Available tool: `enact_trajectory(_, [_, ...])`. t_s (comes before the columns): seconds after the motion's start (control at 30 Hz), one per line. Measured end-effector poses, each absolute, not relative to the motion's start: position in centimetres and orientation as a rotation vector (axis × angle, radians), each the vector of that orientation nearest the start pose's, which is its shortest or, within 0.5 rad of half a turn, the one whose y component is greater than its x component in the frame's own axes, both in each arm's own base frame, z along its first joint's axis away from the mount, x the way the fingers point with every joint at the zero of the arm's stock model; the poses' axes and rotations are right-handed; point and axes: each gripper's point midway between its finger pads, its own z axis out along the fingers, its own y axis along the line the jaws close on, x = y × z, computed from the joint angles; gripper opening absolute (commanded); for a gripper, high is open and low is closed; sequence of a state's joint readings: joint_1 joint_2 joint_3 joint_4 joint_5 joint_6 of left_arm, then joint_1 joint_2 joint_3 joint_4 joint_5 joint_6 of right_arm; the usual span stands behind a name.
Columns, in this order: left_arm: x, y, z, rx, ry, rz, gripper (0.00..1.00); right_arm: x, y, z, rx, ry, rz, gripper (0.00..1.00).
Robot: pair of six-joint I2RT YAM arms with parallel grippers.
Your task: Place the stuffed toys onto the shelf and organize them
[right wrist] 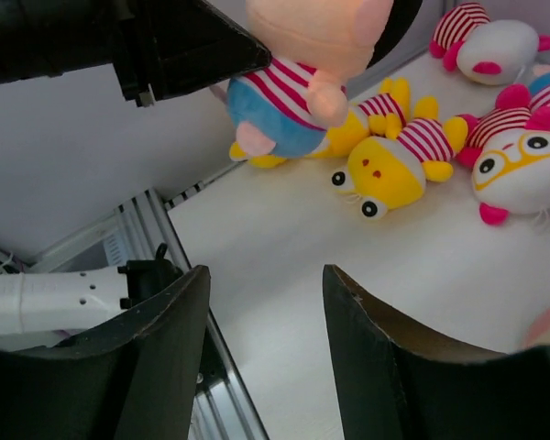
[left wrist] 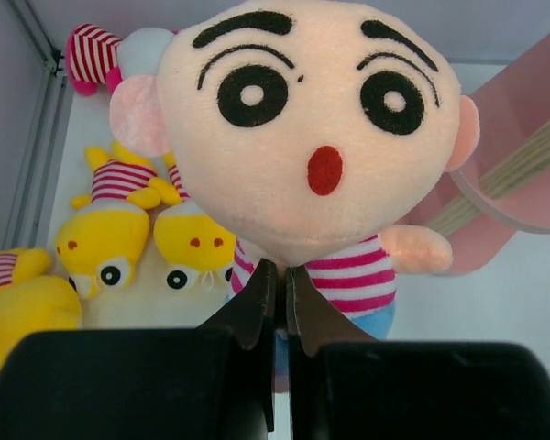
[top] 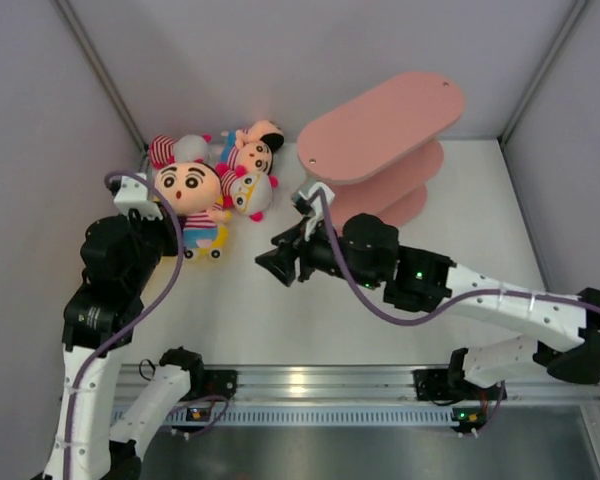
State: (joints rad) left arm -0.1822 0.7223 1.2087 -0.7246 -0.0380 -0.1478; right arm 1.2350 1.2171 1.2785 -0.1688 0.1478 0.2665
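Note:
My left gripper [left wrist: 276, 275] is shut on the lower body of a peach-faced doll [left wrist: 316, 128] in a pink-and-white striped shirt and blue shorts, and holds it upright above the table. The same doll [top: 187, 187] hides only the fingertips of that gripper [top: 180, 232] in the top view. My right gripper [top: 270, 262] is open and empty over the table's middle, pointing left at the toys; its jaws [right wrist: 266, 275] stand about half open. The pink shelf [top: 380, 125] stands at the back right. It also shows in the left wrist view [left wrist: 522, 165].
Yellow dolls [right wrist: 385, 170] lie below the held doll. A white-faced doll with glasses [top: 250, 192], a black-haired doll [top: 255, 145] and a striped white one [top: 175, 150] lie at the back left. The walls close in left and behind.

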Motion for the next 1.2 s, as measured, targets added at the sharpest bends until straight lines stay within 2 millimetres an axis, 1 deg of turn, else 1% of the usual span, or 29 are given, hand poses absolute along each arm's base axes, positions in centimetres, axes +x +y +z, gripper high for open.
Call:
enact_trajectory(0.07, [22.8,-3.8,36.4,-0.039,1.785,-0.200,0.00,15.5,41.6,37.5,-0.732,1.613,1.004,0.54])
enact_trajectory(0.13, [21.7,-3.2,37.2,-0.072,1.751,-0.197,0.00,16.2,43.8,37.5,-0.716,1.613,1.017,0.53])
enact_trajectory(0.27, [19.1,-2.2,38.9,-0.128,1.654,-0.199,0.00,17.5,47.7,36.9,-0.654,1.634,1.059,0.51])
enact_trajectory(0.33, [18.2,-1.8,39.4,-0.146,1.618,-0.203,0.00,17.8,49.1,36.1,-0.631,1.648,1.074,0.51])
enact_trajectory(0.4, [17.7,-1.5,39.4,-0.165,1.604,-0.201,0.00,17.9,50.1,35.4,-0.616,1.661,1.083,0.53])
enact_trajectory(0.5, [17.9,-1.3,38.7,-0.183,1.618,-0.191,0.00,17.4,51.7,34.9,-0.613,1.668,1.091,0.56])
enact_trajectory(0.6, [18.2,-1.1,37.8,-0.199,1.640,-0.180,0.00,16.1,53.0,35.1,-0.616,1.662,1.114,0.58])
enact_trajectory(0.7, [18.2,-1.1,37.6,-0.201,1.645,-0.177,0.00,15.3,53.3,35.4,-0.609,1.658,1.133,0.63])
enact_trajectory(0.73, [18.2,-1.1,37.6,-0.201,1.645,-0.177,0.00,15.2,53.3,35.5,-0.603,1.656,1.135,0.66])
enact_trajectory(0.83, [18.3,-1.1,37.5,-0.200,1.647,-0.177,0.00,15.5,53.2,35.5,-0.577,1.660,1.114,0.68])
enact_trajectory(0.9, [18.3,-1.2,37.4,-0.200,1.649,-0.182,0.00,15.9,53.2,35.9,-0.553,1.659,1.097,0.72])
enact_trajectory(1.0, [18.3,-1.4,37.4,-0.195,1.650,-0.198,0.00,16.7,53.9,36.8,-0.512,1.647,1.084,0.71])
enact_trajectory(1.03, [18.3,-1.6,37.4,-0.189,1.651,-0.207,0.00,16.9,54.2,37.0,-0.502,1.646,1.083,0.69])
enact_trajectory(1.1, [18.2,-2.0,37.4,-0.173,1.654,-0.226,0.00,17.3,54.8,36.8,-0.496,1.649,1.077,0.51])
enact_trajectory(1.13, [18.2,-2.2,37.4,-0.166,1.655,-0.233,0.00,17.6,55.0,36.6,-0.491,1.658,1.073,0.41])
enact_trajectory(1.17, [18.1,-2.2,37.5,-0.166,1.653,-0.234,0.00,17.9,55.3,36.3,-0.492,1.664,1.068,0.20])
enact_trajectory(1.2, [18.1,-2.1,37.5,-0.167,1.652,-0.234,0.00,18.2,55.6,36.1,-0.494,1.671,1.074,0.10])
